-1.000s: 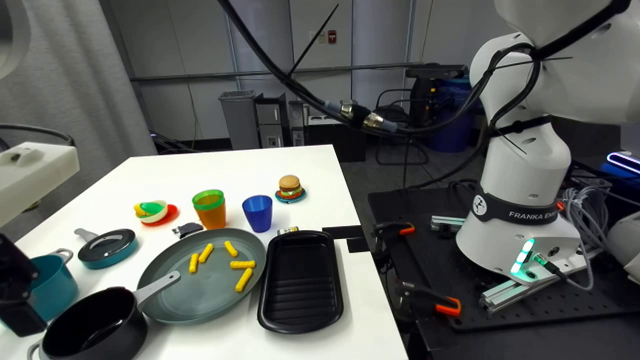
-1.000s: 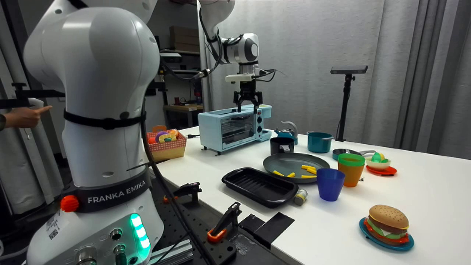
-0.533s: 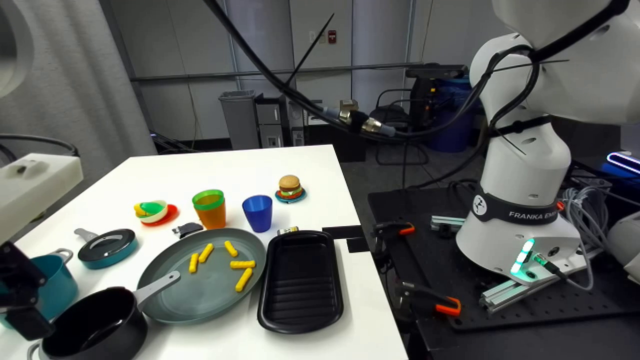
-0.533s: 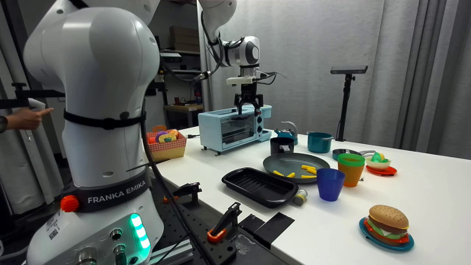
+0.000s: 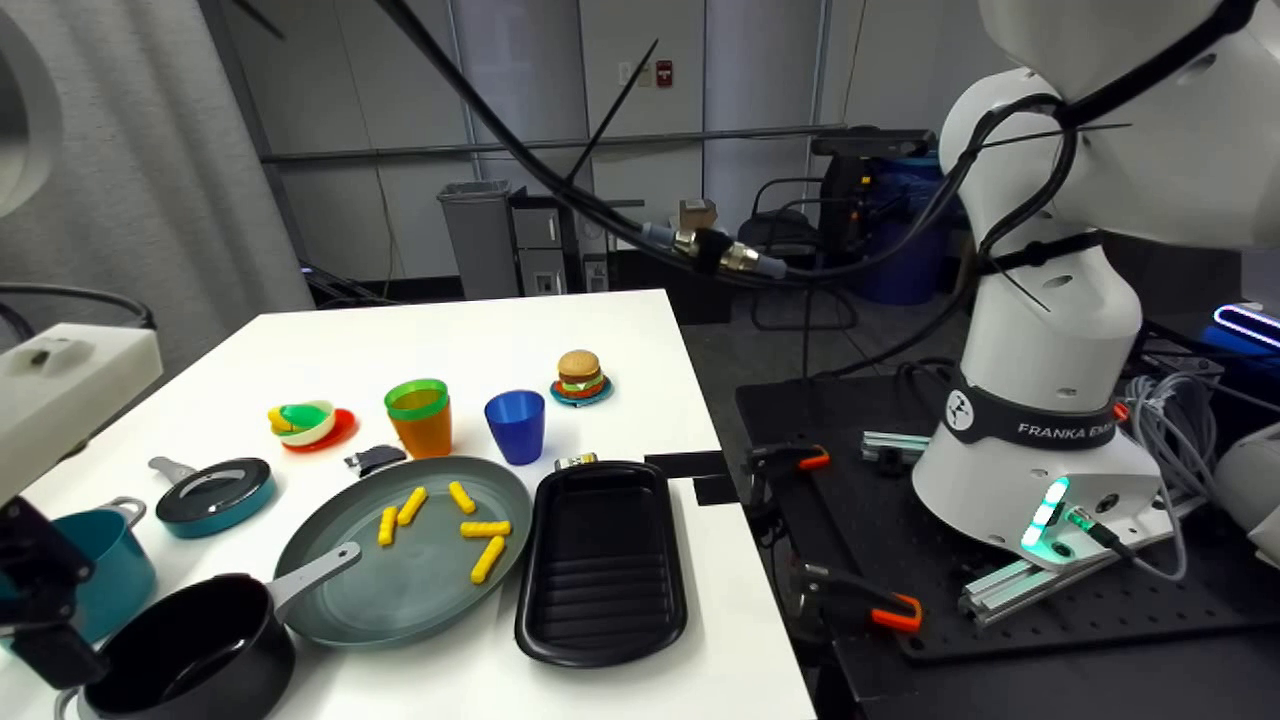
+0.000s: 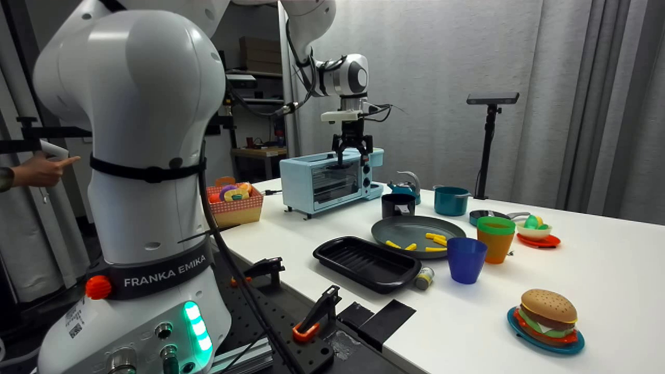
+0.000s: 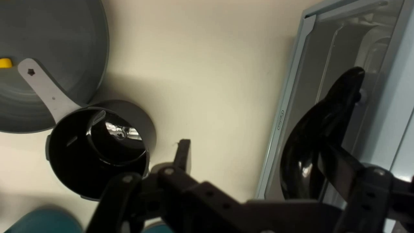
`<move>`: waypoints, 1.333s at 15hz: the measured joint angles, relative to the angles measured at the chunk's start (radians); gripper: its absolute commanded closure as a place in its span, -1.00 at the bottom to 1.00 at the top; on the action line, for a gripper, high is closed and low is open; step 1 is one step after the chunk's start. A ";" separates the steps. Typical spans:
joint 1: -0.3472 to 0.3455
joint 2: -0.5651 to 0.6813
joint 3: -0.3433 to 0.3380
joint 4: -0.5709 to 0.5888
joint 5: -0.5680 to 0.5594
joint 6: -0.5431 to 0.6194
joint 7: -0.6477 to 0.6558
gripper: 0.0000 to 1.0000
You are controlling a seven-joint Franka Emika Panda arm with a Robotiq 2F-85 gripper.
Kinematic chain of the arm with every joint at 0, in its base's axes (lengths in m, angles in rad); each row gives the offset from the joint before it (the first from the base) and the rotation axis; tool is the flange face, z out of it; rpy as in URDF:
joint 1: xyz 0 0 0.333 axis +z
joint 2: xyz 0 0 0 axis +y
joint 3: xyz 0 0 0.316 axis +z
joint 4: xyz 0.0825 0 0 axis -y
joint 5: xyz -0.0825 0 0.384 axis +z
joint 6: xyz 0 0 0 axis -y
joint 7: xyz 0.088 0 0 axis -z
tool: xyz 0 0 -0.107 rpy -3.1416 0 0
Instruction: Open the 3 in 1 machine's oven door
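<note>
In an exterior view the pale-blue, boxy, metal-looking 3 in 1 machine [image 6: 300, 186] stands on the smooth white table [image 6: 597, 249], toward 11 o'clock from the black ribbed oblong tray [image 6: 366, 264]. Its pale-framed, see-through oven door [image 6: 335, 188] looks shut, and the black two-fingered gripper [image 6: 352, 160] hangs point-down close to the door's upper part. In the wrist view the glossy black curved handle [image 7: 310, 136] lies near 3 o'clock; the fingers [image 7: 343, 165] are spread wide and grip nothing. One overlaps the handle (whether it touches, I can't tell), while the other shows against the table toward 7 o'clock.

The step in hand seems to be lining up on the handle, with the pull not yet begun. Next, I judge, the handle must sit squarely between both fingers before they close, then come away toward 9 o'clock; the door probably swings out and down from its lower edge. The round glossy-black saucepan [image 7: 97, 153] toward 8 o'clock may crowd that swing.
</note>
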 measured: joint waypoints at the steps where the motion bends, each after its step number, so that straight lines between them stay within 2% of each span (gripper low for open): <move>1: 0.000 0.002 -0.001 0.004 0.000 0.000 0.000 -1.00; 20: -0.004 0.068 -0.008 0.034 0.007 -0.007 0.014 -1.00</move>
